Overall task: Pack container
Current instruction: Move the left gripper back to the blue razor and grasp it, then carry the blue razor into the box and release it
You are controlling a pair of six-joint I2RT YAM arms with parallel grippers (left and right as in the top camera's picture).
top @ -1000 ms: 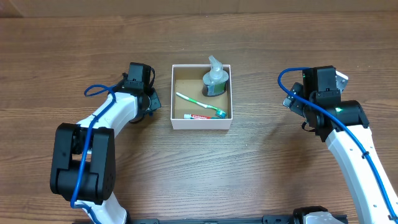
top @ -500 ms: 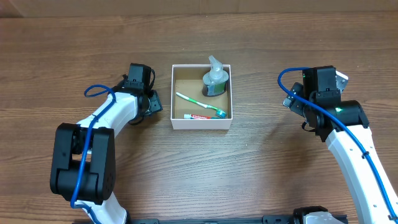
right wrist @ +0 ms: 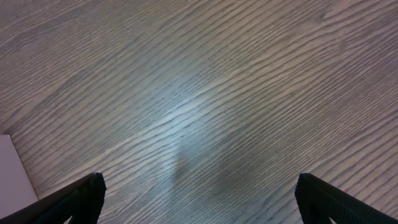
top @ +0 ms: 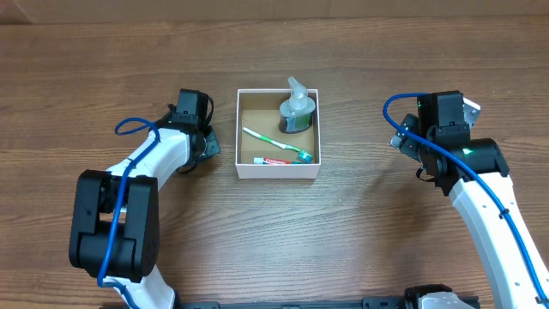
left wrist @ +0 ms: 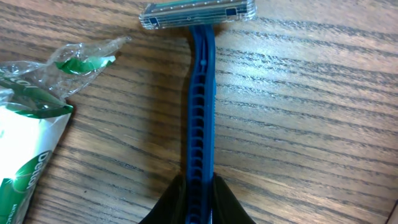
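Note:
The container (top: 244,166), a square white-walled box with a brown inside, sits at the table's middle back. It holds a small pump bottle (top: 297,107), a green toothbrush (top: 274,143) and a toothpaste tube (top: 274,160). My left gripper (left wrist: 200,202) is shut on the blue handle of a disposable razor (left wrist: 199,93) that lies on the wood, head pointing away. In the overhead view this gripper (top: 206,142) is just left of the container. My right gripper (right wrist: 199,199) is open and empty over bare wood, far right of the container (right wrist: 13,168).
A crumpled green-white packet (left wrist: 28,137) lies on the table just left of the razor, close to my left gripper. The right arm (top: 463,163) stands over the right side of the wooden table.
The left gripper has shifted very slightly beside the container. The right arm has not moved.

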